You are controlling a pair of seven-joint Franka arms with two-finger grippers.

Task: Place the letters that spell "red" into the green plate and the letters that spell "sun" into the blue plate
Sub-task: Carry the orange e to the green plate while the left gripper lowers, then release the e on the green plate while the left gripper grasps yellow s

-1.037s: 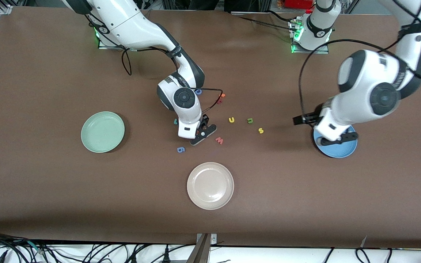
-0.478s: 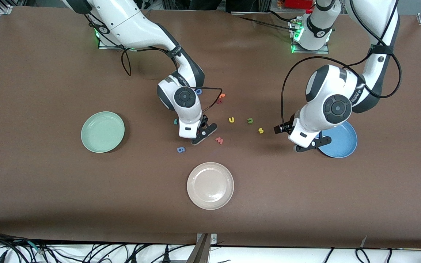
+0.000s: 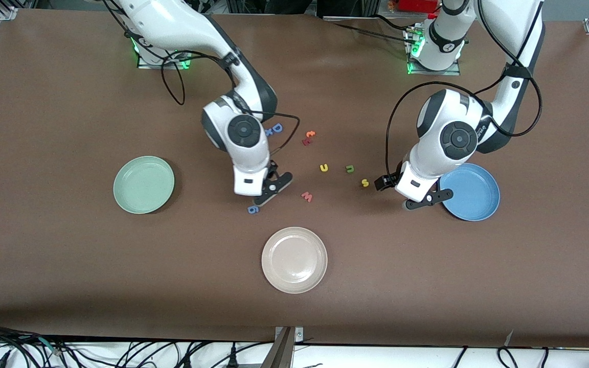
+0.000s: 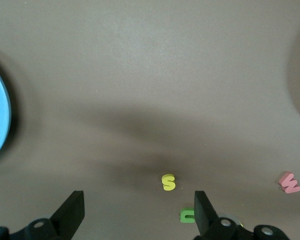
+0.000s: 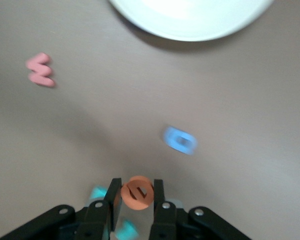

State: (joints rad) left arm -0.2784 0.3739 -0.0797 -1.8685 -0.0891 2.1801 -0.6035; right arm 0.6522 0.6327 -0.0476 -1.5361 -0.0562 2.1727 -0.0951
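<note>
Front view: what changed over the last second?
The left end effector, open, swung off the blue plate toward the yellow s. The right end effector shut on the orange e and shifted slightly toward the green plate. Plates and the other letters stayed put.

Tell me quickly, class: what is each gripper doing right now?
Left gripper: open, holding nothing, over the table above the yellow "s".
Right gripper: shut on the orange "e", near the blue "g".
</note>
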